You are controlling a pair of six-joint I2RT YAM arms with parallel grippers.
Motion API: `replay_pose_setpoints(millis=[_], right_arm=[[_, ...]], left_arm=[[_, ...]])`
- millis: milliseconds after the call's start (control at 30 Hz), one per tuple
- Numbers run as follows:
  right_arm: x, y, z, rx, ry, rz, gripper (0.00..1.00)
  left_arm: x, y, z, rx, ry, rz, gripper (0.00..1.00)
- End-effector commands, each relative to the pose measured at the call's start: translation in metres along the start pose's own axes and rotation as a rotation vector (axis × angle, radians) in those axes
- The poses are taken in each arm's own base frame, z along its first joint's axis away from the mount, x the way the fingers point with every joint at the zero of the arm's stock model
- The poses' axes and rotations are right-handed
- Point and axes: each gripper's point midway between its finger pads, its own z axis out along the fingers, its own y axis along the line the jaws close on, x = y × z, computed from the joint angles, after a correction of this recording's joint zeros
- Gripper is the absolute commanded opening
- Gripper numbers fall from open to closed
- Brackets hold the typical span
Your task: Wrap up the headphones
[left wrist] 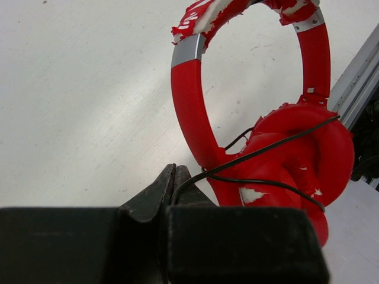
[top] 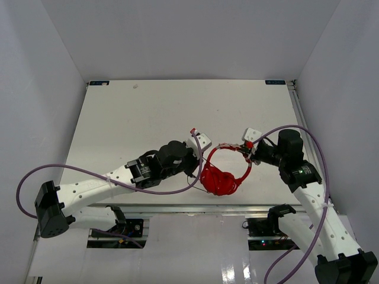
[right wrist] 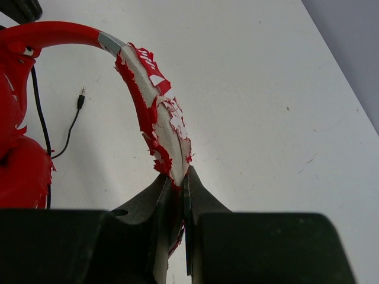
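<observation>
Right wrist view alone shows the headphones' (right wrist: 153,118) plug (right wrist: 82,91).

No readable text is showing anywhere. Two small dark labels (top: 99,83) are sitting at the far corners of the bench (top: 148,118), too tiny to read. White scraps on the peeling band of the headphones (right wrist: 160,127) are looking illegible.

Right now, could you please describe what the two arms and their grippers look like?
The left arm and right arm are white links joined by black housings. A thick purple cable loops loosely along each. The left gripper and right gripper each have two dark, wedge-shaped fingers tapering to narrow tips on a black block. A small green light glows on the right arm.
</observation>
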Motion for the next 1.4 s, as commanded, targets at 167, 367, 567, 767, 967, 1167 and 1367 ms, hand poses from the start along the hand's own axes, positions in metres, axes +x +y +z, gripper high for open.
replay_pose_setpoints(millis=[167,367,567,767,967,1167,1367], right_arm=[[-0.042,0.029,-0.013,-0.174,-0.121,-0.011,0.08],[-0.058,0.032,-0.016,-0.22,-0.17,0.034,0.08],[-0.08,0.027,-0.018,-0.26,-0.206,0.132,0.08],[-0.096,0.016,-0.019,-0.262,-0.24,0.249,0.08],[-0.11,-0.005,-0.022,-0.203,-0.25,0.354,0.08],[-0.119,-0.041,-0.028,-0.032,-0.27,0.504,0.08],[-0.124,-0.058,-0.031,0.033,-0.291,0.607,0.08]], left_arm=[[-0.021,0.03,-0.01,-0.093,-0.123,-0.042,0.05],[-0.013,0.033,-0.014,-0.097,-0.157,-0.077,0.16],[-0.01,0.028,-0.019,-0.064,-0.218,-0.114,0.28],[-0.008,0.017,-0.012,-0.004,-0.244,-0.135,0.27],[0.005,0.012,-0.004,0.024,-0.245,-0.162,0.27],[0.018,0.009,0.0,0.04,-0.258,-0.196,0.22],[0.019,0.007,0.007,0.049,-0.285,-0.221,0.13]])
